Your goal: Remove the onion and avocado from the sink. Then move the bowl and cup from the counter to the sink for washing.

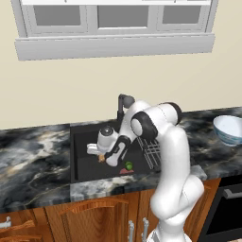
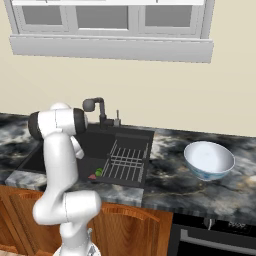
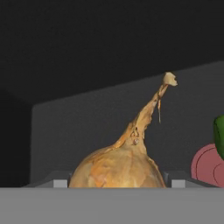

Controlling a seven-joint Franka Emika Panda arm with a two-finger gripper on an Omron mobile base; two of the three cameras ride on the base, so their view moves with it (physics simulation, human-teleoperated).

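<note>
Low inside the black sink (image 1: 83, 166), my gripper (image 1: 100, 156) holds the tan-orange onion (image 3: 118, 168), one fingertip (image 3: 61, 181) pressed against each side of the bulb. Its thin stem tail points up and right in the hand view. In the left base view the onion (image 1: 101, 159) peeks out beside the hand. The dark green avocado (image 1: 128, 166) lies on the sink floor just right of the gripper, near the front wall, and is also seen as avocado (image 2: 99, 172) and avocado (image 3: 220, 135). The white-blue bowl (image 2: 209, 160) stands on the marbled counter (image 2: 170, 187) to the right. The cup is out of view.
A flat pink-red item (image 3: 205, 168) lies under the avocado. The wire rack (image 2: 125, 162) takes up the sink's right part, and the dark faucet (image 2: 95, 105) rises behind the basin. An oven front (image 1: 227, 208) sits below the counter at right.
</note>
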